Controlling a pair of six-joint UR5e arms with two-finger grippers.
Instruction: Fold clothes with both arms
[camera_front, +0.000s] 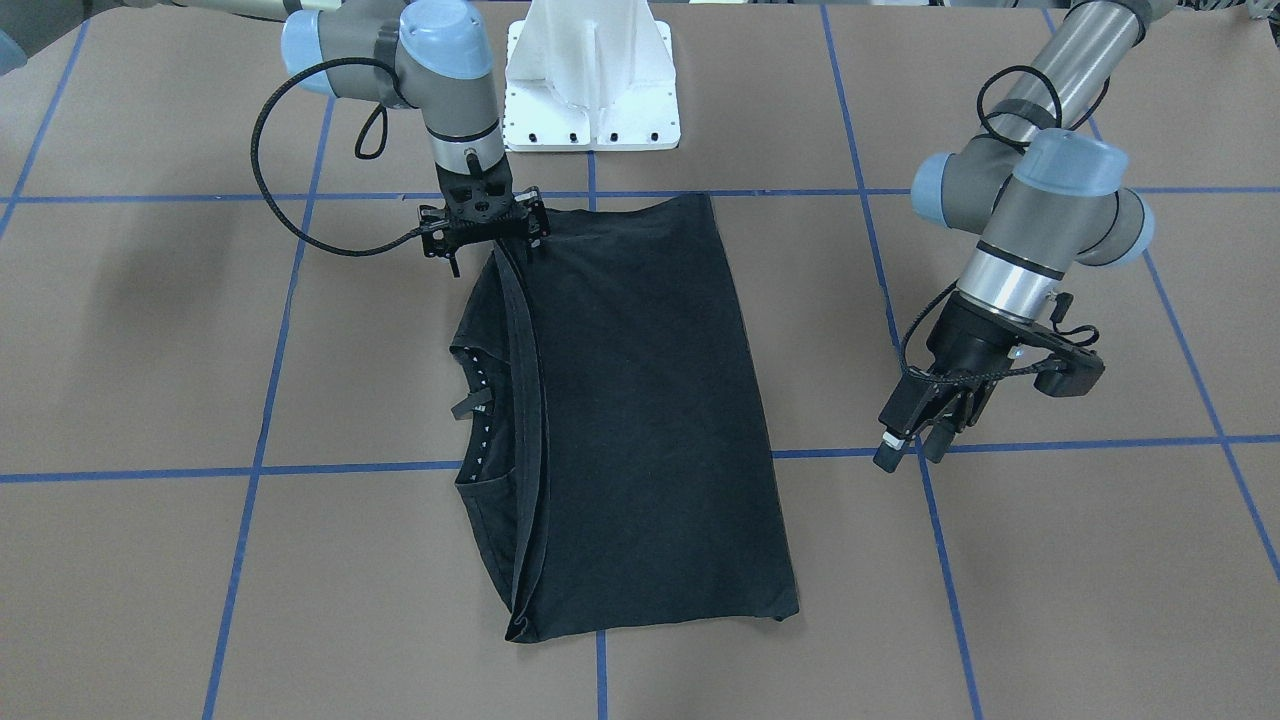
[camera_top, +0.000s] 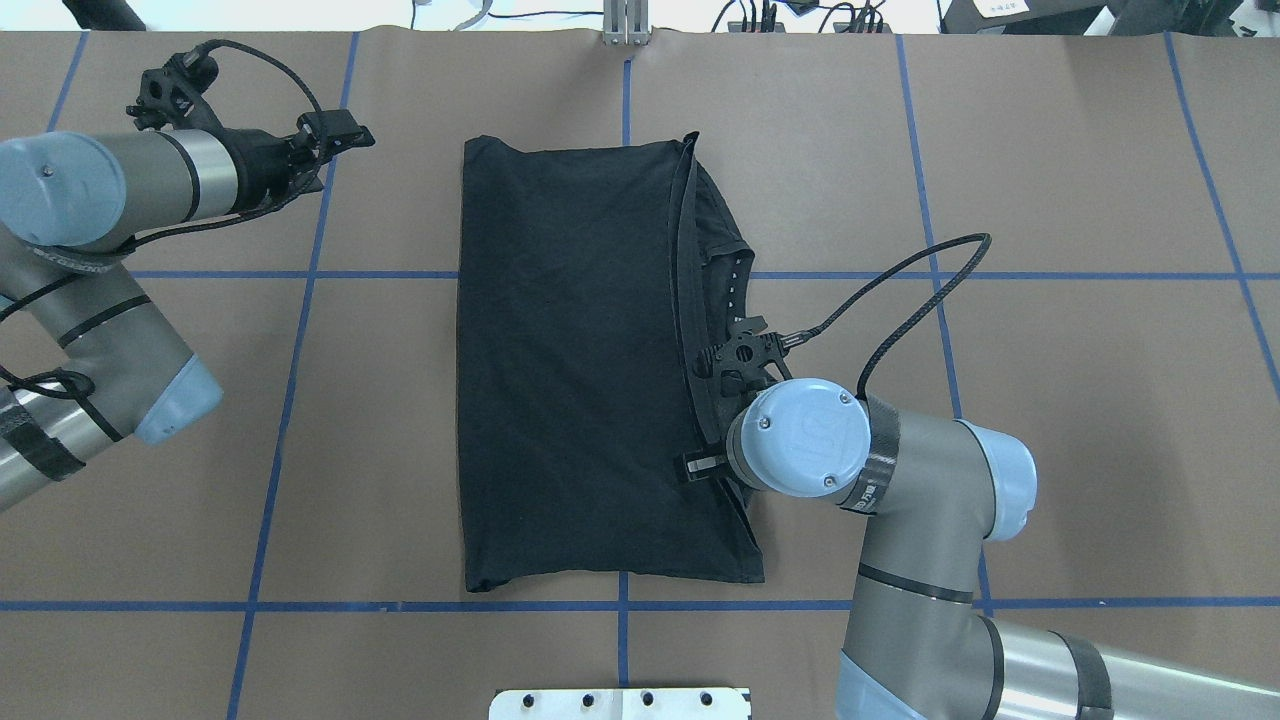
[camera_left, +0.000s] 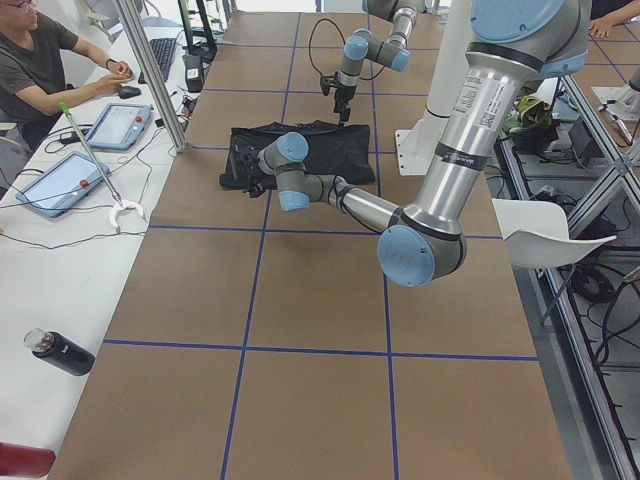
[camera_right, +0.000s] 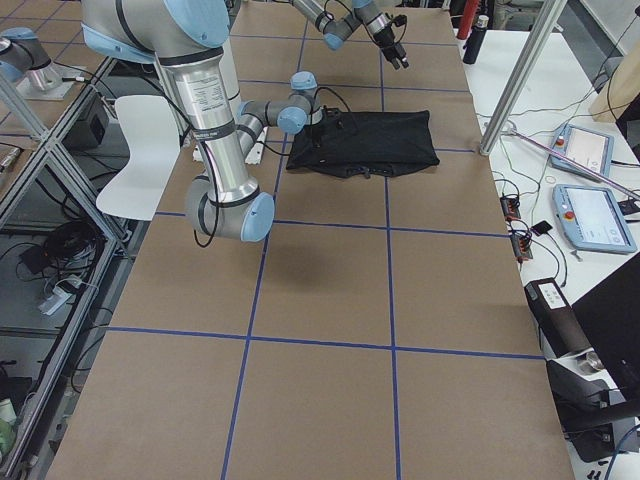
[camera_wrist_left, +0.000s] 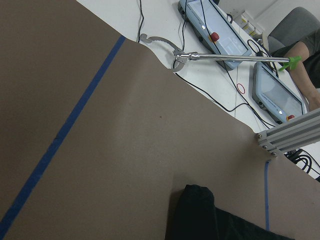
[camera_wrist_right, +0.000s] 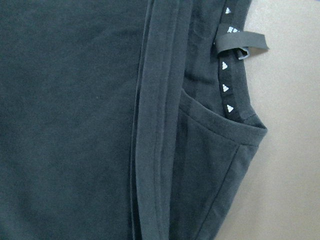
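T-shirt (camera_front: 640, 420) lies folded lengthwise at the middle of the table (camera_front: 150, 350), collar (camera_front: 478, 400) peeking out on the right arm's side. Right gripper (camera_front: 490, 243) is down at the corner nearest the pedestal (camera_front: 592, 90), jaws impossible to read. Left gripper (camera_front: 912, 448) hangs well clear, fingers parted, empty.

You get bright, even light and sharp focus; only faint, soft shadows lie on the table (camera_front: 200, 350) beside the T-shirt (camera_front: 650, 400).

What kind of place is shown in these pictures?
Probably a robotics lab or test workspace, not a home. The left arm and right arm work at a paper-covered table marked with a blue tape grid, and touchscreen control pendants lie on a side bench.
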